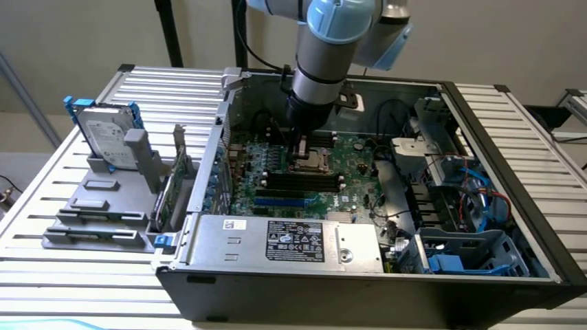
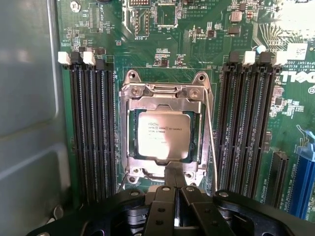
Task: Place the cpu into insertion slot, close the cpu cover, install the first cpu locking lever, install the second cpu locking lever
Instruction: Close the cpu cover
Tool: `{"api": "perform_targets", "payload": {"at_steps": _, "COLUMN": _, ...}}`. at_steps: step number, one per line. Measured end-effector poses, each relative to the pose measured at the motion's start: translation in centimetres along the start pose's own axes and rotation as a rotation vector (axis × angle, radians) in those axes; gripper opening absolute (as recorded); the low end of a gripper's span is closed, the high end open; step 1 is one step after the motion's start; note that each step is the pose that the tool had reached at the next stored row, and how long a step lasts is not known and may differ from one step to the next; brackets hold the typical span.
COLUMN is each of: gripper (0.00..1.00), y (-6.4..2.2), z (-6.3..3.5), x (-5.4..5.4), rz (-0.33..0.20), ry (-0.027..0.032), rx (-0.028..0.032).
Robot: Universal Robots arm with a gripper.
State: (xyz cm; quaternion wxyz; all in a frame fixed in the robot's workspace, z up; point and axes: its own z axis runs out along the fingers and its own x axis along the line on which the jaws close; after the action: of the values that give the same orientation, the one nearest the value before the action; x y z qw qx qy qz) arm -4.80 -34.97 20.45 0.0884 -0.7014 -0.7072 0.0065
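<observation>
wrist view: the cpu (image 2: 160,133) sits flat in the insertion slot (image 2: 194,138), pale silvery-beige square face up with small dark print on it. the cpu cover (image 2: 162,97), a shiny metal frame, lies down around it, so the chip shows through the cut-out. a thin wire lever (image 2: 210,132) runs along one side. the gripper (image 2: 175,173) is pinched together, tips right at the cover's edge, between the black memory slots (image 2: 93,132).

The arm (image 1: 319,75) is a silvery-grey tube with pale blue joint caps, black at the wrist. Its black pincer (image 2: 175,174) is built of jointed bars with small silvery pins.
</observation>
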Motion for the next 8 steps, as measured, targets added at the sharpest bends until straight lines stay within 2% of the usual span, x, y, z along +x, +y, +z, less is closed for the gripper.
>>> {"api": "perform_targets", "payload": {"at_steps": 4, "gripper": 0.11, "y": 0.0, "z": 0.04, "x": 0.04, "rz": 0.0, "ry": 0.0, "rx": 0.0055}}
{"api": "perform_targets", "payload": {"at_steps": 8, "gripper": 0.11, "y": 0.02, "z": 0.13, "x": 0.07, "rz": 0.0, "ry": -0.0001, "rx": 0.0058}}
